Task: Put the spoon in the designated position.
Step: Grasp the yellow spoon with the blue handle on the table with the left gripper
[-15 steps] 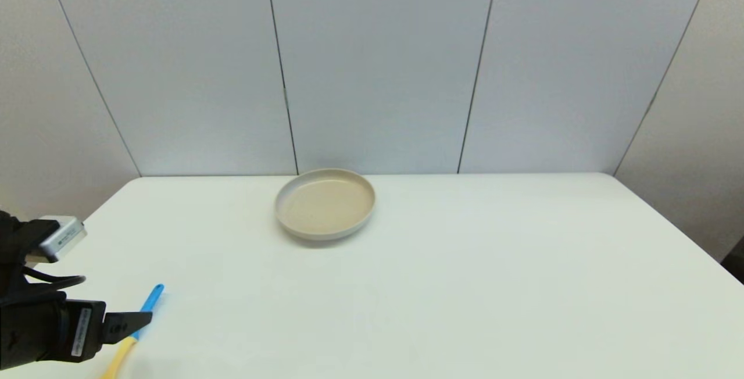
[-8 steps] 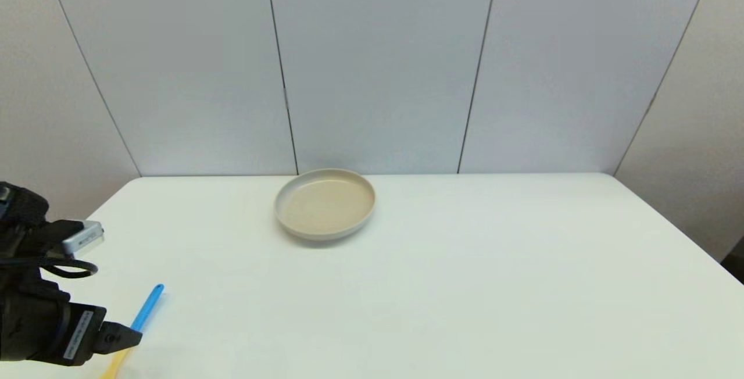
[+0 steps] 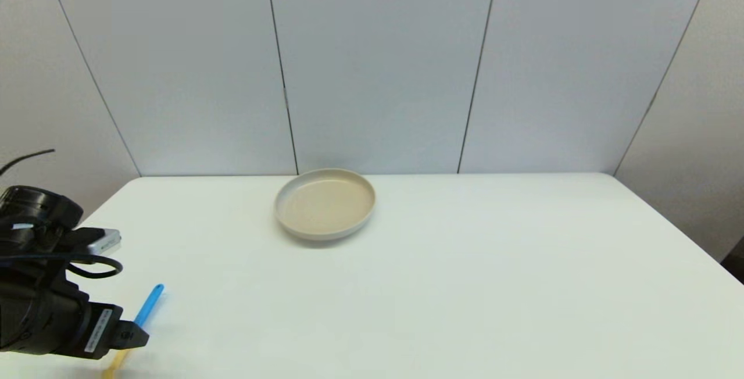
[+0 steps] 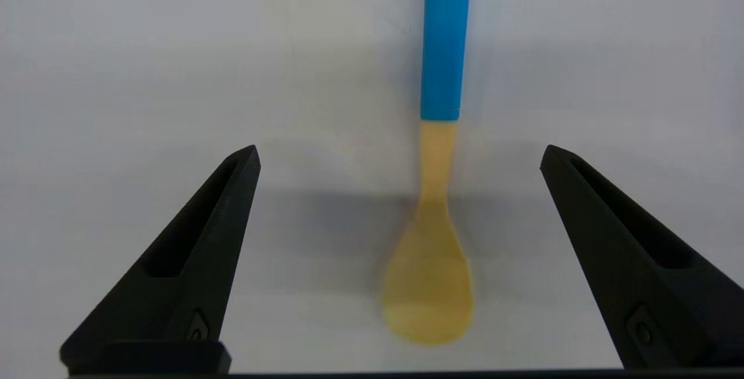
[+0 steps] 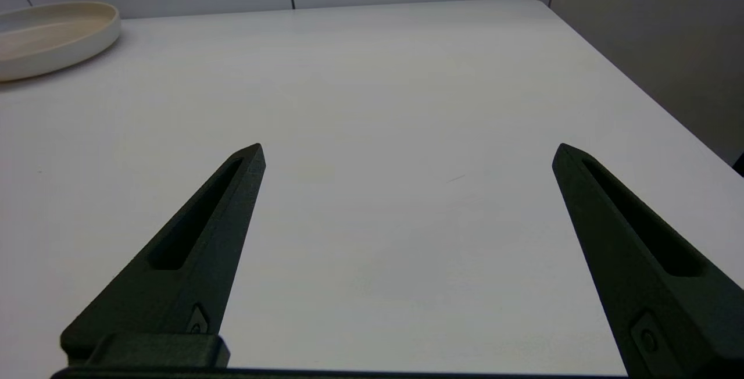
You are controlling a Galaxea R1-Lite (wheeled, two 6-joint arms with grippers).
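My left claw [image 4: 398, 155] is spread wide over the spoon [image 4: 436, 193] on the table [image 3: 465, 286]; I'd drop straight, centre on the yellow neck, then pinch.

The spoon [image 3: 145, 312] is found lying flat on the table [image 3: 465, 286] at about eight o'clock, handle aimed toward one o'clock. The left gripper [image 4: 398, 155] is held over it, probably not touching. The dish [image 3: 325, 203] sits at twelve o'clock.

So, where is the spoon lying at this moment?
The spoon lies flat on the table at the robot's near left, under the open left gripper, far from the dish.
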